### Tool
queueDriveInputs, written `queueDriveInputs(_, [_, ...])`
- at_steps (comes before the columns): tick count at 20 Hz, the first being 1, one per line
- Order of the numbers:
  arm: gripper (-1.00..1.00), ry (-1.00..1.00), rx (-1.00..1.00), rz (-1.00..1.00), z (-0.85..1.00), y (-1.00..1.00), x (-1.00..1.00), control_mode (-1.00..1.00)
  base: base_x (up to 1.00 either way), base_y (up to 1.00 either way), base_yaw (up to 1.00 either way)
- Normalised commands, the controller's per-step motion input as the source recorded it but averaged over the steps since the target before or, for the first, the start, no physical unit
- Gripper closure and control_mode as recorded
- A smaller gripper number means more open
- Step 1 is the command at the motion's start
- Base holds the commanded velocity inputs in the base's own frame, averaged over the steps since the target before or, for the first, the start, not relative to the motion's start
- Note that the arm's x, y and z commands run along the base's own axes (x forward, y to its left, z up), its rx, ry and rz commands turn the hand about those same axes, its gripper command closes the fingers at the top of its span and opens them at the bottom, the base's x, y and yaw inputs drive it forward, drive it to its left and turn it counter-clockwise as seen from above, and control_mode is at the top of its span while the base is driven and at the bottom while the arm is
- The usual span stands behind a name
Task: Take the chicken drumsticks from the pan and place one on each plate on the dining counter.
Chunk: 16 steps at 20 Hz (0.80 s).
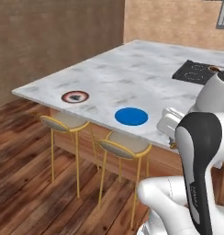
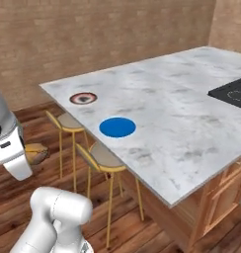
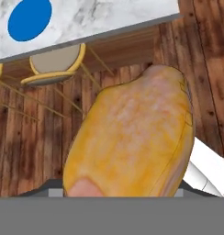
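The golden tan drumstick (image 3: 132,137) looms large in the hand view, held in my gripper (image 2: 29,155), which is shut on it. The drumstick (image 2: 37,152) hangs over the wooden floor, off the near edge of the dining counter (image 1: 132,78) and higher than its top. On the marble lie the bright blue plate (image 1: 131,116) (image 2: 117,127) (image 3: 30,19) near the front edge and the brown-rimmed plate (image 1: 75,97) (image 2: 83,98) toward the left corner. Both plates are bare. My arm hides most of the pan, and the dark drumstick is out of sight.
The black stovetop (image 1: 194,71) (image 2: 233,94) is set in the far right of the counter. Two gold-legged stools (image 1: 68,123) (image 1: 125,147) stand under the counter's front edge, one (image 3: 56,64) just below the blue plate. Brick walls stand behind.
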Motion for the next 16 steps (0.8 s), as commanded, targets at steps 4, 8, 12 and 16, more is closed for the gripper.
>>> queueDriveInputs(4, [1.0, 0.0, 0.0, 0.0, 0.0, 0.0, 0.0, 1.0, 0.5, 1.0, -0.47])
queueDriveInputs(8, [1.0, 0.0, 0.0, 0.0, 0.0, 0.0, 0.0, 1.0, 0.42, 1.0, -0.45])
queueDriveInputs(12, [1.0, 0.0, 0.0, 0.0, 0.0, 0.0, 0.0, 1.0, 0.24, 1.0, -0.4])
queueDriveInputs(16, [1.0, 0.0, 0.0, 0.0, 0.0, 0.0, 0.0, 1.0, 0.13, 0.99, -0.35])
